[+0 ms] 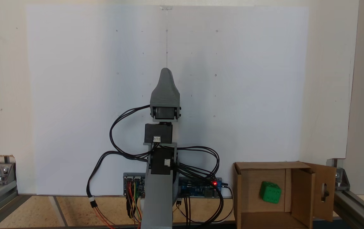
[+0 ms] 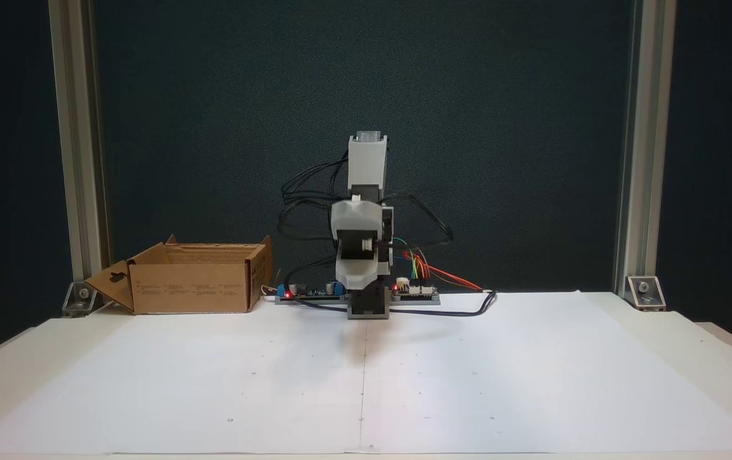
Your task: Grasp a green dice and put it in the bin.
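Fingers: grey gripper (image 1: 166,72), pointing forward from the arm's base, tapering to a single tip above the sheet in a fixed view; in the other fixed view it hangs in front of the arm (image 2: 358,281). The two fingers lie one behind the other, so whether they are parted or closed cannot be told; nothing is seen between them.
Green dice: one green dice (image 1: 270,192), lying inside the bin on its floor, near the middle. It is well apart from the fingers, lower and to the right of them in that view.
Bin: one brown cardboard bin (image 1: 252,184), beside the arm's base at the sheet's edge; one flap carries a slot-shaped hole (image 1: 324,192). In the other fixed view the bin (image 2: 190,287) stands to the left of the arm, and its walls hide the inside.
Arm: one arm (image 1: 159,159) with looped black cables; its lower part is cut off by the frame edge in a fixed view.
Boards: two circuit boards (image 2: 414,291) at the base, one on each side, each with a red light showing.
Surface: white paper sheet (image 2: 468,383) covering the surface, marked with faint small dots and a centre seam.
Frame: aluminium posts (image 2: 631,147) on both sides, with corner brackets at their feet.
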